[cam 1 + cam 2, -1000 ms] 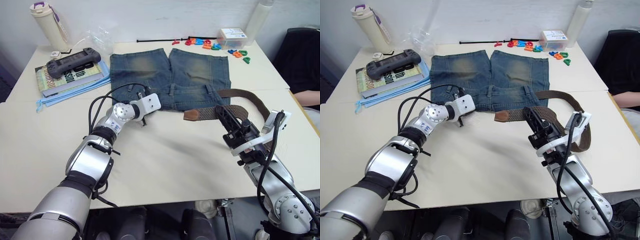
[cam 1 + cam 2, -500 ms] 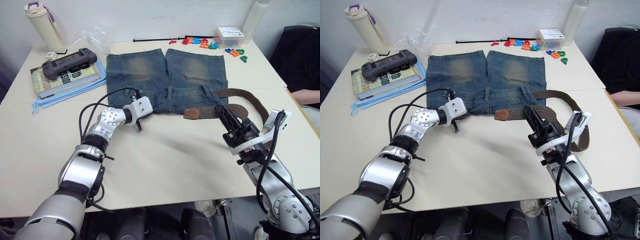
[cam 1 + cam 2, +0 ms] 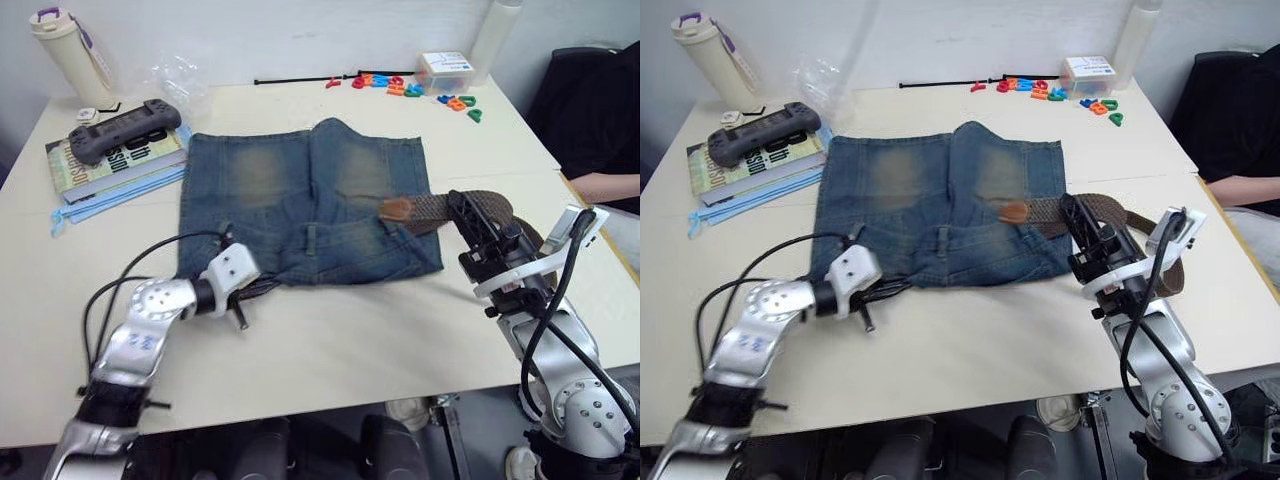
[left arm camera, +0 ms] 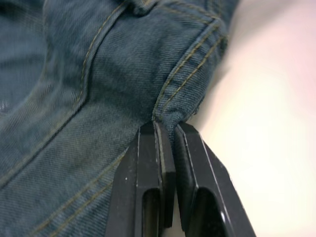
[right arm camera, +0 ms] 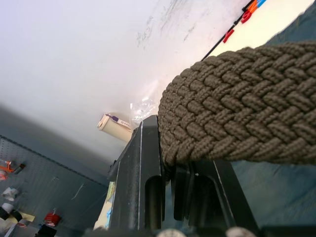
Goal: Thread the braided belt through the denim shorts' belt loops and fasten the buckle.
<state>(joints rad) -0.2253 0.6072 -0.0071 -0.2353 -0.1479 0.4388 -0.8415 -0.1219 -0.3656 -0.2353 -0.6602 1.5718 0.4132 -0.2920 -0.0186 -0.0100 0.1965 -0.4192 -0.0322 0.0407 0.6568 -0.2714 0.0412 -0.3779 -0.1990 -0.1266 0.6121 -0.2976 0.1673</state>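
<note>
A: Head views, item one?
B: You had the denim shorts [image 3: 300, 210] flat on the table [image 3: 350, 340], waistband nearest you; left gripper [image 3: 262, 289] at its left corner. The braided belt [image 3: 455, 208] crossed the right hip, tan tip on the denim.
A: Left wrist?
B: Your fingers [image 4: 148, 163] were pinched on the waistband edge.
A: Right wrist?
B: Your right gripper [image 5: 170, 173] was clamped on the belt's brown weave.
</note>
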